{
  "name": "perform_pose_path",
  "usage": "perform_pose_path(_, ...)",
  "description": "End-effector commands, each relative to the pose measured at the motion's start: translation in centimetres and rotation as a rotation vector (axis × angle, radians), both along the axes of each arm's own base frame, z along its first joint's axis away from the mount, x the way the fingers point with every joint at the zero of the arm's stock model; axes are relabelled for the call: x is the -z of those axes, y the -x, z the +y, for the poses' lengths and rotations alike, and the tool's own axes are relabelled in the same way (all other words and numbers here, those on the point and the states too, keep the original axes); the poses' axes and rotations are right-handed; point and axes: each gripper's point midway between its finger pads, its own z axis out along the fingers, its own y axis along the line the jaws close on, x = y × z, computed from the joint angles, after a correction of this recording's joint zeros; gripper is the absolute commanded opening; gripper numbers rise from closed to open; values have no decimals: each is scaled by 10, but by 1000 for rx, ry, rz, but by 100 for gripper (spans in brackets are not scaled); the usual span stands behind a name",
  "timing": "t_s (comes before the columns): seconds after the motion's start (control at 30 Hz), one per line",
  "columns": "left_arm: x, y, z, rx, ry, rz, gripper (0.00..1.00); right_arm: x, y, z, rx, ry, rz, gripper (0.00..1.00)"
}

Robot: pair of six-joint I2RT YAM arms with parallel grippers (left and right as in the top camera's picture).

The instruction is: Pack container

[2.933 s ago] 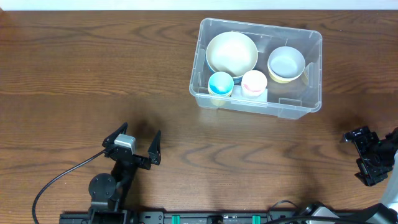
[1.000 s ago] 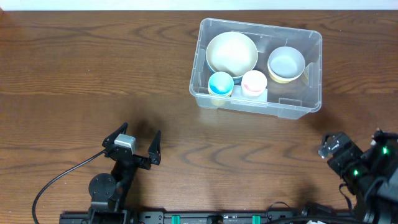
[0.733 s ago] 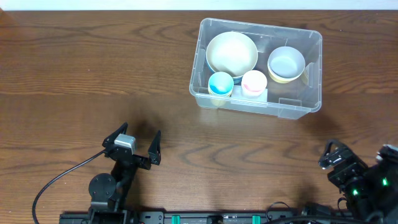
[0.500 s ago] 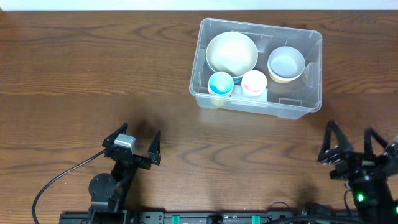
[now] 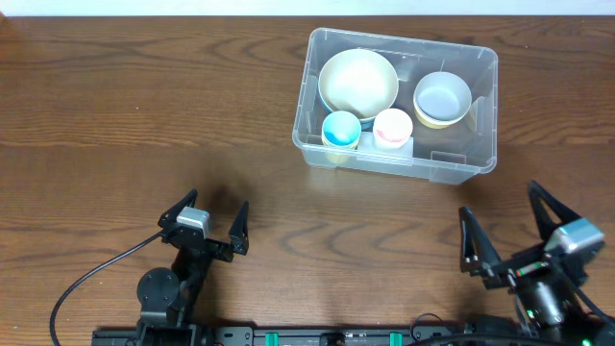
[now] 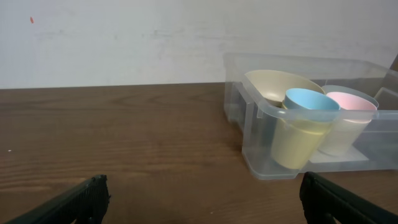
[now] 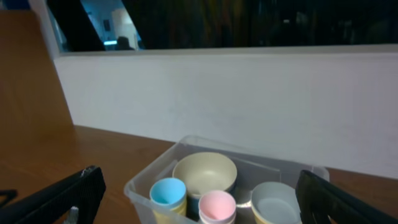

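**Worktop.** The wooden worktop point(image 5: 144, 96) carries one task item only. No loose item shows on it in any view, so packing is judged complete or nearly so.

**Container.** The clear plastic container point(image 5: 452, 165) stands near the far edge, right of centre. Hazard: it looks light. A push on its near wall could slide it toward the far edge or turn it.

**Grippers.** The left gripper point(image 5: 219, 202) sits at the near edge, left of centre, with jaws fully spread and nothing held. The right gripper point(image 5: 497, 197) sits at the near right corner, also fully spread and empty, just short of the container's near wall. Hazard: a low reach forward with jaws this wide could catch the rim or strike the wall. Raise before crossing.

**Cream bowl.** The large cream bowl point(image 5: 357, 82) fills the far left part of the container. Hazard: a finger lowered beside it could tilt it onto the cups.

**Yellow-rimmed bowl.** This bowl point(image 5: 442, 98) sits at the far right part. The same tilting hazard applies.

**Cups.** The blue cup point(image 5: 341, 128) and the pink cup point(image 5: 392, 126) stand side by side against the near wall, each nested in another cup. Hazard: these stacks rise about to the rim, so a passing finger could topple them.
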Motion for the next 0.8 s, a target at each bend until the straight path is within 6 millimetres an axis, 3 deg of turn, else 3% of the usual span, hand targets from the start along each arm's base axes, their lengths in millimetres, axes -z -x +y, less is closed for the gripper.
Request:
perform_pose_path(0.0, 16, 1, -1, 13, -17, 43, 98, 29, -11, -1, 0, 10, 23, 99)
perform_pose_path(0.17, 16, 1, -1, 13, -17, 43, 98, 74, -31, -3, -12, -13, 69, 99)
perform_pose_path(0.53, 16, 1, -1, 13, -17, 43, 98, 119, -43, -11, 94, -25, 16, 99)
perform_pose_path(0.77, 16, 1, -1, 13, -17, 43, 98, 146, -56, -41, 277, -172, 91, 99)
